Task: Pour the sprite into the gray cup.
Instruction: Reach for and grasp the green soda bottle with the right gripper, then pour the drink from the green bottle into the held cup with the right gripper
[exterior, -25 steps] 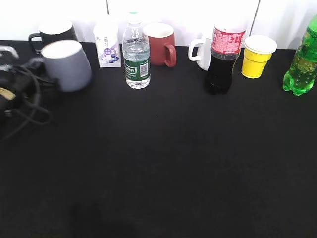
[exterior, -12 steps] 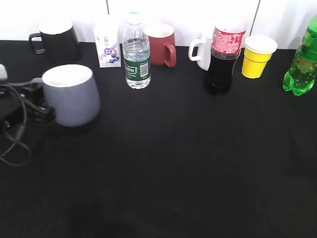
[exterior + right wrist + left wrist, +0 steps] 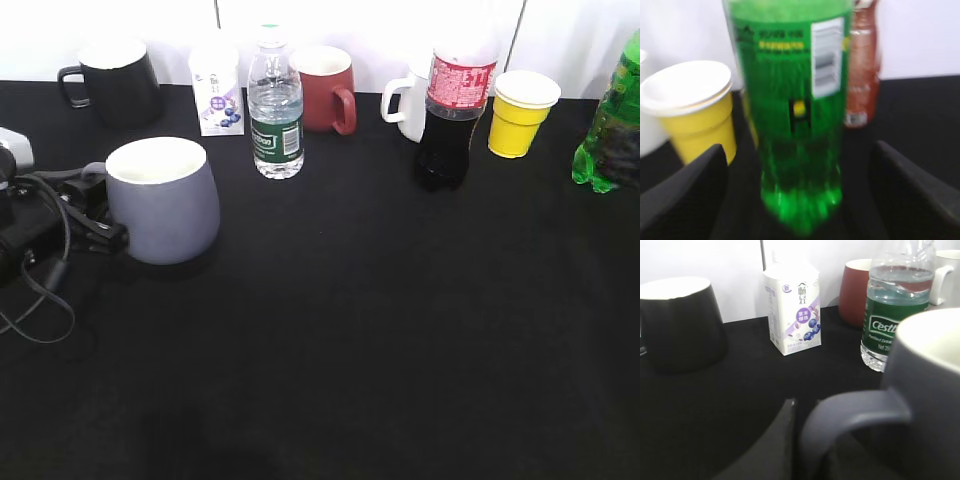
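Observation:
The gray cup (image 3: 165, 200) is held upright above the left of the black table. My left gripper (image 3: 100, 215) is shut on its loop handle (image 3: 855, 410); one finger (image 3: 775, 445) lies against the handle's outer side and the other is hidden. The cup's body fills the right of the left wrist view (image 3: 925, 390). The sprite (image 3: 608, 125) stands upright at the far right edge, and a dark blurred shape covers its lower part. In the right wrist view the sprite (image 3: 795, 110) stands between the spread fingers of my right gripper (image 3: 800, 195), which is open and not touching it.
Along the back stand a black mug (image 3: 115, 80), a small milk carton (image 3: 218, 90), a clear water bottle (image 3: 275, 110), a dark red mug (image 3: 325, 88), a white mug (image 3: 405, 100), a cola bottle (image 3: 450, 110) and a yellow paper cup (image 3: 520, 112). Cables (image 3: 40, 290) trail at the left.
My left gripper has carried the gray cup forward and to the right, away from the black mug. A dark shape now covers the sprite's lower part at the right edge.

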You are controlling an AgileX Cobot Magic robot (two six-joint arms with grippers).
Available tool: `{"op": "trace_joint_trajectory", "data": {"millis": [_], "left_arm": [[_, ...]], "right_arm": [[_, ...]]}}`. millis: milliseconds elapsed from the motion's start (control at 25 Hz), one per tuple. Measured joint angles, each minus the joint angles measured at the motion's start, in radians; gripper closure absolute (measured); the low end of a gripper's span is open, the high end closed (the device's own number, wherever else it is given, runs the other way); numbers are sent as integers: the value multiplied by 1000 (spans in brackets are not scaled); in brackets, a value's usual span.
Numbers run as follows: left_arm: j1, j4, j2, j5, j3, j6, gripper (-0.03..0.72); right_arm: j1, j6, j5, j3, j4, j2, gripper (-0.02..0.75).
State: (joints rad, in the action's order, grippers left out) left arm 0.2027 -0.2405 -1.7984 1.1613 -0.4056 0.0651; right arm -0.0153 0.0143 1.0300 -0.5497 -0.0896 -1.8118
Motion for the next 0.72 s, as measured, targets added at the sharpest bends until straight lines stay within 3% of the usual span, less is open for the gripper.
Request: {"op": "trace_joint_trajectory", "data": {"millis": [360, 560, 720], "left_arm": [[0, 0, 0, 0, 0, 1, 629], [0, -1, 0, 0, 0, 1, 629], [13, -16, 0, 0, 0, 1, 629]], "right_arm": [[0, -14, 20, -251, -1, -219, 77], [0, -33, 41, -290, 8, -258, 304], [0, -45, 107, -116, 59, -156, 305]]}}
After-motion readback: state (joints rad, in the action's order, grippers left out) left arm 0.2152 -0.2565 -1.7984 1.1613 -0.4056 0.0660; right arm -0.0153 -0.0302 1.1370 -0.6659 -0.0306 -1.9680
